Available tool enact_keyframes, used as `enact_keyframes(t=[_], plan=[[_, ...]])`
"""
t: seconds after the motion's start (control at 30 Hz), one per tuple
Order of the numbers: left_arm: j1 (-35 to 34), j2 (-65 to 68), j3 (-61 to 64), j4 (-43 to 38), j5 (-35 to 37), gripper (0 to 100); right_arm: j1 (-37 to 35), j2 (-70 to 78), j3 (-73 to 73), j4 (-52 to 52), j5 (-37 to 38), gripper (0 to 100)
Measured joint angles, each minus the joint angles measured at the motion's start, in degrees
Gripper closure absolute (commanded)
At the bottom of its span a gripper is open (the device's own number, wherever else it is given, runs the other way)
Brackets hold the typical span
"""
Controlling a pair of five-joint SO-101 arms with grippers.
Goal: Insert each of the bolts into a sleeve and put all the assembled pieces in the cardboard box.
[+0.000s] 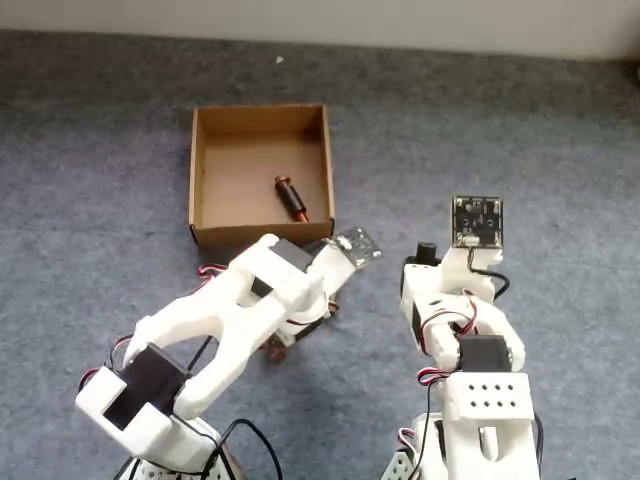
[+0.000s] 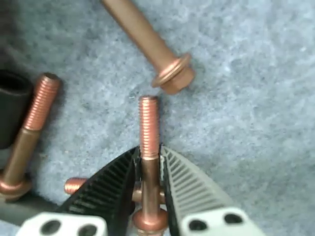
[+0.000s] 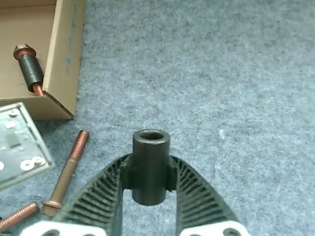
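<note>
My left gripper (image 2: 149, 150) is shut on a copper bolt (image 2: 149, 128), whose threaded end sticks out past the fingertips just above the grey carpet. Three more bolts lie around it: one ahead (image 2: 147, 44), one beside a black sleeve (image 2: 12, 113), and one mostly hidden behind the fingers (image 2: 74, 186). My right gripper (image 3: 149, 164) is shut on another black sleeve (image 3: 150, 147), bore facing outward. The cardboard box (image 1: 260, 235) holds one assembled bolt-and-sleeve piece (image 1: 290, 196), also in the right wrist view (image 3: 28, 69). The left arm (image 1: 250, 300) sits just in front of the box.
One loose bolt lies on the carpet near the box corner (image 3: 59, 105). The left arm's camera board (image 3: 19, 147) hangs close to it. The right arm (image 1: 460, 310) stands to the right of the box, with open carpet (image 1: 520, 140) beyond it.
</note>
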Motion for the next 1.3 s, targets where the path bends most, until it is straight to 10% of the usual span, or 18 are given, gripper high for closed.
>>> enact_keyframes(t=[0.37,1.1,1.3], plan=[[-8.09,-20.13,2.02,-0.09,14.77,99,0.0,0.0,0.0,0.0,0.0,99.4],[-31.65,-45.54,26.46,-13.8,70.51,99,0.0,0.0,0.0,0.0,0.0,99.4],[-31.82,-51.16,32.62,-18.46,73.05,74,0.0,0.0,1.32,-0.09,0.0,99.4]])
